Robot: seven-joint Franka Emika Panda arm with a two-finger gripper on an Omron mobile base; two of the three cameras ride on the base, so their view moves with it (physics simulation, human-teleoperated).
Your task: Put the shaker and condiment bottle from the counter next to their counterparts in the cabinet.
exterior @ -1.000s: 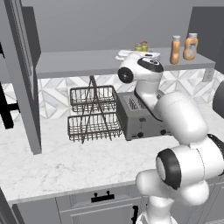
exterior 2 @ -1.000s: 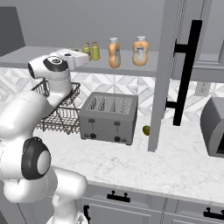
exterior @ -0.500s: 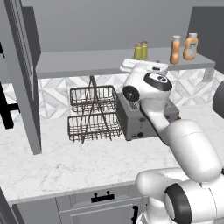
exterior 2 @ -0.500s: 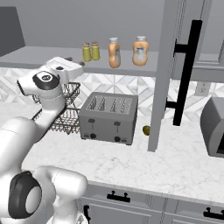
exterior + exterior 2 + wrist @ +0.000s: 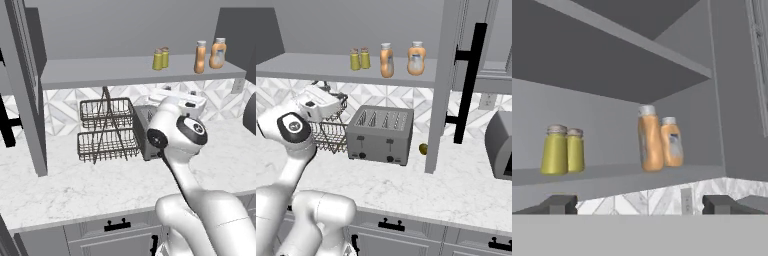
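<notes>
I look through the hand camera and see my gripper (image 5: 640,204) with its two dark fingertips (image 5: 558,204) spread far apart. Nothing is between them.

Up ahead of the gripper is the cabinet (image 5: 612,175) shelf. On it, above and to the left of my fingers, stand two little yellow-green jars side by side, touching or almost touching. I think one is the shaker (image 5: 554,150) and the other is its twin (image 5: 575,150), but they look so alike that I cannot tell which is which. Above and a bit to the right stands the condiment bottle (image 5: 649,138), tall and straight, with the round-bellied orange bottle (image 5: 672,142) just beside it, a little behind.

So both things look like they are already on the shelf next to their partners. I think the job is done, or nearly.

From the side cameras, my hand (image 5: 177,97) sits low, under the shelf and out in front of the toaster (image 5: 381,134). The wire basket rack (image 5: 106,130) is beside it on the counter (image 5: 100,185).

If I had to pick up the shaker again, I think it is small, hard and light. I would pinch it around the middle of its body, under the grey cap. The bottle looks smooth, so it may slip. It is tall and could tip over, so I would hold it low on the straight sides, near the label, and squeeze gently.

There is a small yellowish thing (image 5: 423,148) on the counter by the cabinet door (image 5: 448,85). It is too small for me to tell what it is.
</notes>
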